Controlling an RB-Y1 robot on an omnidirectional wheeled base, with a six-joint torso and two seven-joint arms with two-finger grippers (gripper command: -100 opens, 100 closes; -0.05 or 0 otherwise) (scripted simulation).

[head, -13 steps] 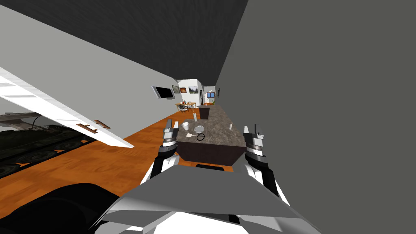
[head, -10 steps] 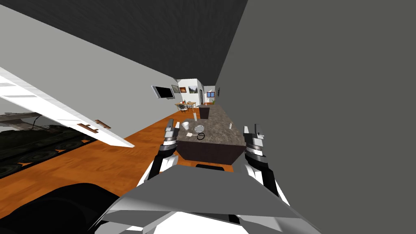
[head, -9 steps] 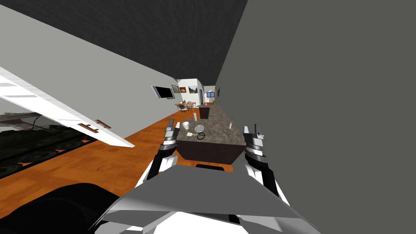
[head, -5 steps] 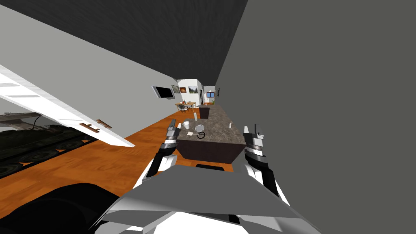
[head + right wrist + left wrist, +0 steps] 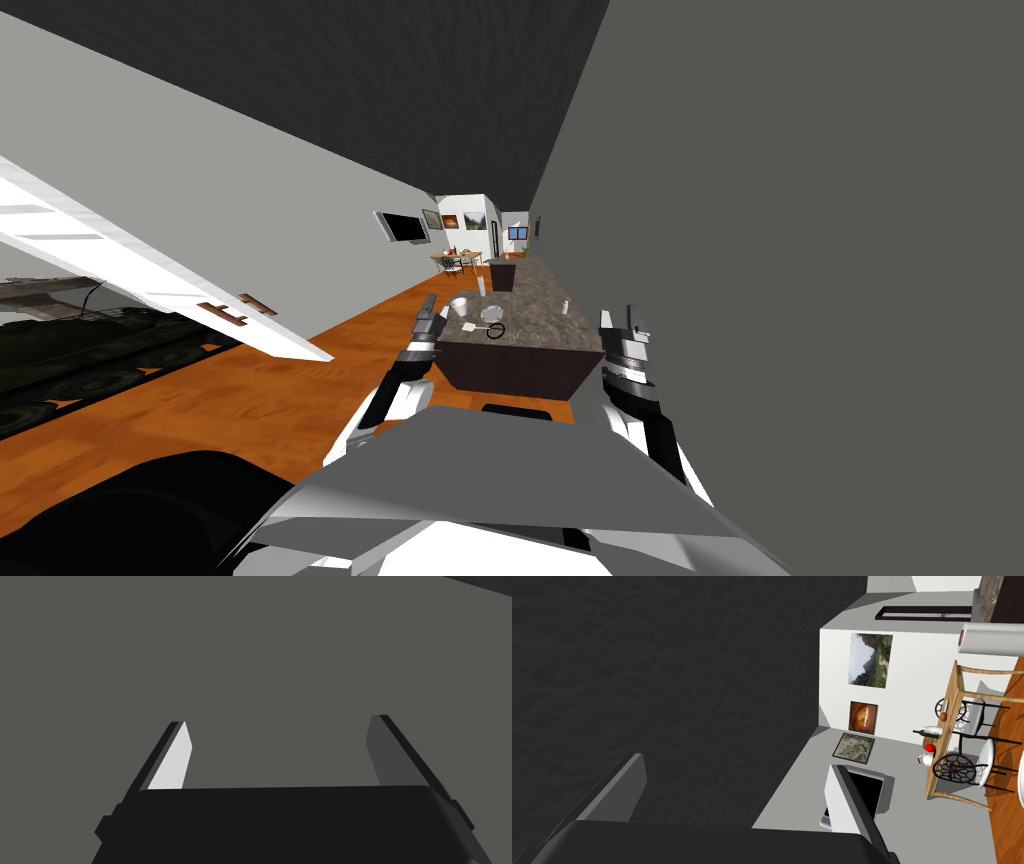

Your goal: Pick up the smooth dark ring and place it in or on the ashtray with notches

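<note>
The surface (image 5: 535, 322) is a long block with a dark brown body and a mottled grey-brown, stone-like top, standing on an orange wood-grain floor (image 5: 300, 400). The ring (image 5: 493, 333) is a thin, smooth black hoop lying flat on the near left part of that top. Just beyond it, on the far side, sits the ashtray (image 5: 490, 316), a round, shallow grey dish; whether the two touch cannot be told, and its notches are too small to make out. A small flat white piece (image 5: 467, 328) lies left of the ring, and a white cup (image 5: 458, 304) stands farther back on the left edge.

The left claw (image 5: 430, 305) is raised beside the near left corner of the surface, close to the cup and apart from the ring. In its wrist view the left claw (image 5: 737, 762) stands wide, with nothing between its flat grey blades.

The right claw (image 5: 618, 316) is held up beside the near right corner of the surface. Its wrist view shows the right claw (image 5: 280, 721) spread wide and empty, its thin blades tapering to slanted tips
</note>
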